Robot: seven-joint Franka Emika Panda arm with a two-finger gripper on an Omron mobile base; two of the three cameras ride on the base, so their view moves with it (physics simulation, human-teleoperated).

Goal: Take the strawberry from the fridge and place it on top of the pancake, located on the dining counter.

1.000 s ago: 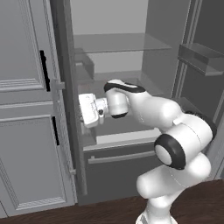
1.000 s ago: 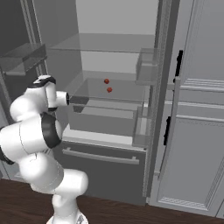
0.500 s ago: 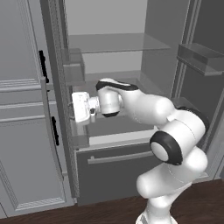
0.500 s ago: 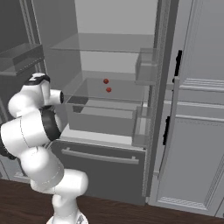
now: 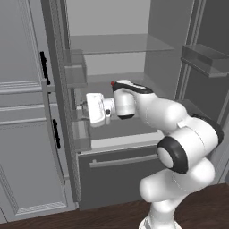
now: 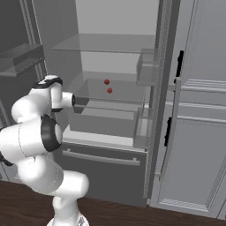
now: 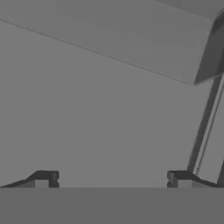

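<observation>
Presently: strawberry (image 6: 109,90), one small red item, lying on a glass shelf (image 6: 115,91) in the middle of the fridge (image 6: 110,66) interior, towards the back. A second small red spot (image 6: 106,81) sits just above and slightly left of it in the right base view; whether it is a reflection in the back wall or another fruit cannot be told. In the left base view a speck of red (image 5: 112,83) shows just above the arm's forearm.

Fridge: both upper doors swung open, pale interior exposed. Upper glass shelf (image 5: 118,43) bare. Clear crisper bin (image 6: 103,115) below the strawberry's shelf. Door bins (image 6: 147,67) on the inside of the door nearest the cabinets; another door bin (image 5: 205,58) on the opposite door. Bottom drawer (image 5: 120,172) shut, with horizontal bar handle (image 5: 123,160).

Gripper (image 7: 113,179): jaws spread wide, nothing between them. In the hand view the two fingertips (image 7: 44,178) stand well apart before a flat grey surface. In the left base view the white hand (image 5: 97,109) points sideways at the inner face of the door beside the cabinets, at the level of the door bins, well apart from the strawberry.

Surroundings: light grey panelled cabinets (image 5: 22,112) with black handles (image 5: 44,68) beside the fridge; dark wood floor (image 6: 132,214) below.
</observation>
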